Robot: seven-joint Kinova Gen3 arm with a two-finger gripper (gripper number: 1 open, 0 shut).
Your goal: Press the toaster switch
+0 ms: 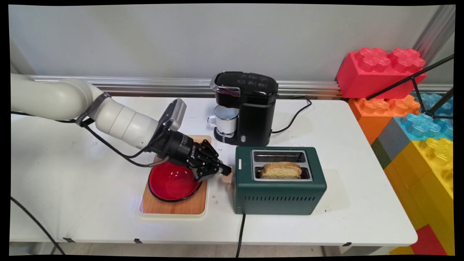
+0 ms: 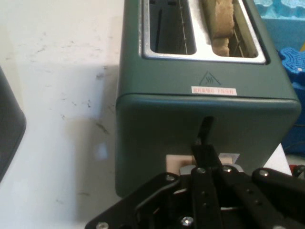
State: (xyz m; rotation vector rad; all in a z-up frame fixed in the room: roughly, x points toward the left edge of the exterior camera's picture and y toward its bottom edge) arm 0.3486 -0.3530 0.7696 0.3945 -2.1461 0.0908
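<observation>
Fingertips of our gripper (image 1: 225,169), closed together, press on the lever (image 2: 177,163) at the end of the green toaster (image 1: 279,190), toast (image 1: 282,170) in the slot beyond them; we judge they could slip off sideways.

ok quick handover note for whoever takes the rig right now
Gripper: fingers closed together, tips at the toaster's lever on its left end.
Things: one slice of bread sits in the toaster's near slot; the far slot is empty. A red bowl lies on a wooden tray under the arm. A white mug stands in the coffee maker.
</observation>
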